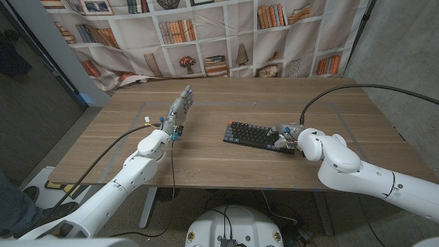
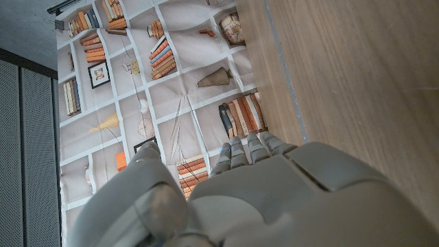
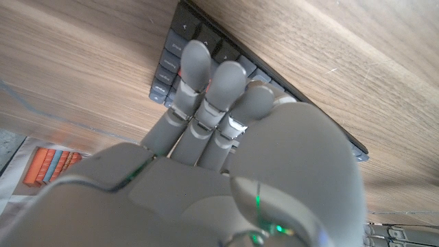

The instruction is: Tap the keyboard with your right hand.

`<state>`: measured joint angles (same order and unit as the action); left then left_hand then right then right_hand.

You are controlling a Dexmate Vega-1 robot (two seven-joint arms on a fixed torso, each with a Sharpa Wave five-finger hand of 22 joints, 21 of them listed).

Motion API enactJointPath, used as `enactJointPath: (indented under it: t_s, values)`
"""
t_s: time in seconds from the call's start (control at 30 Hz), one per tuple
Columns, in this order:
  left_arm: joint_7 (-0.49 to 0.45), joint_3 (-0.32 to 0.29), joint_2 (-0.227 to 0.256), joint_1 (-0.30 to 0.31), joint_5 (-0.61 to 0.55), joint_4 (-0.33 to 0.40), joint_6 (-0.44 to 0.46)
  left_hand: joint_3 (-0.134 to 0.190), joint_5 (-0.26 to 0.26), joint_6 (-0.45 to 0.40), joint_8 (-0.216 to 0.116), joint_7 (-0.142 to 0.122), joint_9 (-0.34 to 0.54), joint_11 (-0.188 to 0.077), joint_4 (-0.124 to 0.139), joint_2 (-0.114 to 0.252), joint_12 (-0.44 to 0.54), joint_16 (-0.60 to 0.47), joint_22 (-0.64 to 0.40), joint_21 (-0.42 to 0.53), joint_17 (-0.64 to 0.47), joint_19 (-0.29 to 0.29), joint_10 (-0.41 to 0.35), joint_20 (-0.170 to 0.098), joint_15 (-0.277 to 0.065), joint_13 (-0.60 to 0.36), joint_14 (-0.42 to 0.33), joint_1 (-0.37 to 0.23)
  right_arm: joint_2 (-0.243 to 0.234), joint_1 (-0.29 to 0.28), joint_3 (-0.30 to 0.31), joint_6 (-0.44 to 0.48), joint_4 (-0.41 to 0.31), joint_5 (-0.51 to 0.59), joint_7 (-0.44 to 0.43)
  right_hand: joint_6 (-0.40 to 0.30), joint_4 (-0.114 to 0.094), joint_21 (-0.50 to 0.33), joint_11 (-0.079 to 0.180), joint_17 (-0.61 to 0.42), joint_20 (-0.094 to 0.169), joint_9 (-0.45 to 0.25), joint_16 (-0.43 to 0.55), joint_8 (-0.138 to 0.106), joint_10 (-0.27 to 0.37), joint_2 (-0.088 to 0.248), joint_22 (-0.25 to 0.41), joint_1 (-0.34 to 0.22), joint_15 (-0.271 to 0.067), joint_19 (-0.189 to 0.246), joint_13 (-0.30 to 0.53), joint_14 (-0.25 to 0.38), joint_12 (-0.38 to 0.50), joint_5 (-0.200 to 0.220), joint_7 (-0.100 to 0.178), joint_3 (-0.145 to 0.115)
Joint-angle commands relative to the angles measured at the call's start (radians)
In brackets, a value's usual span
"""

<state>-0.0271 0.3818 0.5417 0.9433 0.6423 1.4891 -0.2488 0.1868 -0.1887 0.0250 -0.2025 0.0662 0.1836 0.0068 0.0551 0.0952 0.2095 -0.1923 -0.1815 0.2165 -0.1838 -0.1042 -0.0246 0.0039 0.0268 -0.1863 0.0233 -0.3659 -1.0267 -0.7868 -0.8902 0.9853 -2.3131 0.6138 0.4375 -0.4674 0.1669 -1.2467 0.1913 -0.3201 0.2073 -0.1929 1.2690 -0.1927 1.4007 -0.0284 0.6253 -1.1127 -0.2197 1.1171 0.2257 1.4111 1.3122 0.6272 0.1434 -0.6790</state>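
Observation:
A dark keyboard [image 1: 251, 133] with two red keys lies on the wooden table [image 1: 226, 103], right of the middle. My right hand [image 1: 287, 136] is at its right end, fingers over the keys. In the right wrist view the fingertips [image 3: 197, 58] press down on the keyboard [image 3: 180, 42] near that end. My left hand [image 1: 180, 108] stands up off the table to the left of the keyboard, fingers straight and together, holding nothing. The left wrist view looks along the left hand [image 2: 260, 192] toward the backdrop.
A bookshelf-print backdrop [image 1: 206, 34] hangs behind the table's far edge. Black cables [image 1: 357, 88] run over the table's right side to my right arm, and another cable [image 1: 110, 152] trails along my left arm. Bare wood [image 1: 302, 103] lies beyond the keyboard.

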Motion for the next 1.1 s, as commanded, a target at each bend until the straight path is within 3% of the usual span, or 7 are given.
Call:
enactJointPath:
  t_s: [0.03, 0.67, 1.1]
  values:
    - [0.006, -0.001, 0.004, -0.003, 0.001, -0.001, 0.001, 0.003, 0.003, -0.011, 0.003, 0.004, 0.002, -0.003, 0.001, 0.003, -0.002, 0.004, -0.003, -0.003, -0.001, 0.0, -0.005, 0.004, 0.002, -0.003, -0.005, -0.002, -0.001, -0.011, 0.015, 0.003, -0.018, 0.022, -0.029, -0.008, -0.001, -0.01, 0.004, 0.003, 0.011, -0.004, 0.001, -0.004, 0.0, 0.004, -0.001, 0.004, -0.001, -0.006, 0.002, -0.001, 0.007, -0.003, 0.0, -0.007]
    - [0.008, 0.004, -0.006, -0.012, -0.003, -0.007, -0.007, 0.002, 0.003, -0.013, 0.003, 0.005, 0.002, -0.002, 0.001, 0.004, -0.002, 0.003, -0.003, -0.003, -0.001, 0.001, -0.008, 0.005, 0.001, -0.003, -0.009, -0.003, -0.023, -0.061, 0.1, -0.006, -0.066, -0.024, -0.106, -0.011, -0.002, -0.024, 0.004, 0.008, 0.01, -0.004, 0.004, -0.003, -0.001, 0.009, -0.004, 0.005, -0.002, -0.015, 0.001, -0.002, 0.006, -0.008, 0.015, -0.014]
    - [-0.019, -0.013, 0.006, 0.015, -0.006, 0.024, -0.015, 0.002, 0.003, -0.02, 0.002, 0.005, 0.003, -0.001, 0.001, 0.006, -0.001, 0.001, -0.003, -0.001, -0.001, 0.005, -0.013, 0.005, 0.0, -0.003, -0.014, -0.004, -0.042, -0.156, 0.221, -0.08, -0.093, -0.132, -0.275, -0.018, 0.0, -0.03, 0.004, 0.01, 0.01, -0.004, 0.008, -0.002, -0.004, 0.011, -0.039, 0.005, -0.002, -0.018, 0.0, 0.001, 0.001, -0.02, 0.017, -0.003]
